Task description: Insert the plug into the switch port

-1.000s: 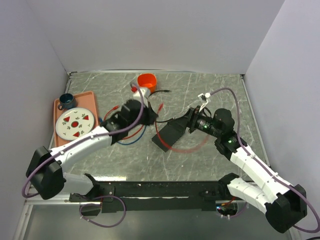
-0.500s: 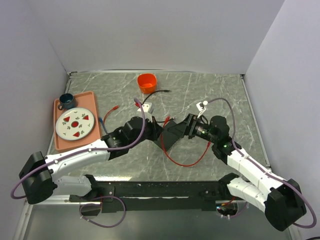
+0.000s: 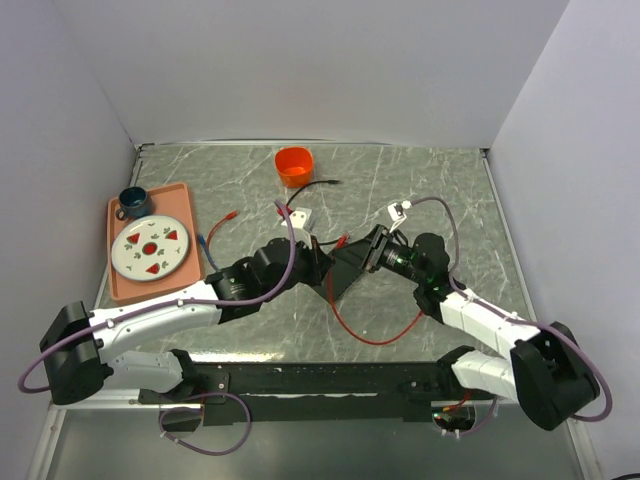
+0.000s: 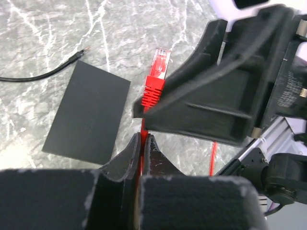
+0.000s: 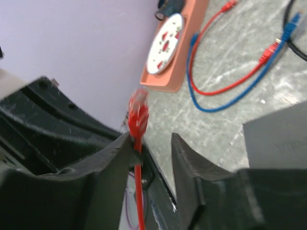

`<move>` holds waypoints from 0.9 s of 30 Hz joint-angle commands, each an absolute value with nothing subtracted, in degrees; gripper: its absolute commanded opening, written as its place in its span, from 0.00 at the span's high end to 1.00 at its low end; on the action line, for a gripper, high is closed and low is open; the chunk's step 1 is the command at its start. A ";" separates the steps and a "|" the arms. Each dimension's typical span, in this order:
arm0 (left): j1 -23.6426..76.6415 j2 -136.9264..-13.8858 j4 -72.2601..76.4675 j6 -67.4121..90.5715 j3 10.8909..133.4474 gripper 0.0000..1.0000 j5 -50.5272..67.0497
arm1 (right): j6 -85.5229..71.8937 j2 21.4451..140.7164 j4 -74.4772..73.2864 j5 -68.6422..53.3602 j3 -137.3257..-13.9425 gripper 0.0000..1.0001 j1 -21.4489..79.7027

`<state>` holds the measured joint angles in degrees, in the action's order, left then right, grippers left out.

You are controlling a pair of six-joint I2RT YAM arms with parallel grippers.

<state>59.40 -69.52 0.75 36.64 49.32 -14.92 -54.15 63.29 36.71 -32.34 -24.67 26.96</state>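
Black box [image 4: 88,115] flat on table [image 3: 450,190], centre, under both grippers; switch port not visible. Left gripper [image 4: 142,143] clamped shut on red cable [image 4: 142,122] just behind plug. Right gripper [image 5: 151,139] half open, jaws straddling cable, one finger touching, no grip. Step: likely handover before insertion. Next: right jaws pinch plug, then aim at port. Plug [image 4: 157,72] held mid-table beside box, long axis along left fingers, tip far-right, not aimed at box.

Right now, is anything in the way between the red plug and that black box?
Yes: a right gripper finger reaches in between plug and box. The right fingers straddle the plug, one on either side. The port isn't visible.
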 commanded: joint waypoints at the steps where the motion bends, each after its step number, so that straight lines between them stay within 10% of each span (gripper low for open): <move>1: 60.64 -67.85 4.74 36.38 50.19 0.99 -14.15 | -58.18 67.04 55.58 -34.44 -23.56 0.75 26.72; 4: 60.73 -67.59 4.92 36.21 49.40 0.99 -13.97 | -60.38 69.95 63.25 -37.96 -23.03 1.00 26.81; 10: 60.73 -66.71 5.72 35.77 48.16 0.97 -12.83 | -60.56 70.23 67.60 -40.51 -21.62 1.00 26.72; 15: 60.73 -61.81 4.92 32.35 46.50 0.28 -14.93 | -47.57 61.64 50.34 -41.40 -23.38 1.00 26.72; 18: 60.73 -55.93 5.36 30.59 44.57 0.10 -15.82 | -37.38 53.92 37.85 -40.17 -23.99 1.00 26.72; 27: 60.03 -46.85 6.33 26.46 44.65 0.04 -7.40 | -15.66 36.14 9.78 -31.38 -27.42 1.00 26.98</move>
<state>60.29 -47.88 3.81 30.15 43.83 -13.67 -27.51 41.19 24.01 -36.71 -23.46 26.72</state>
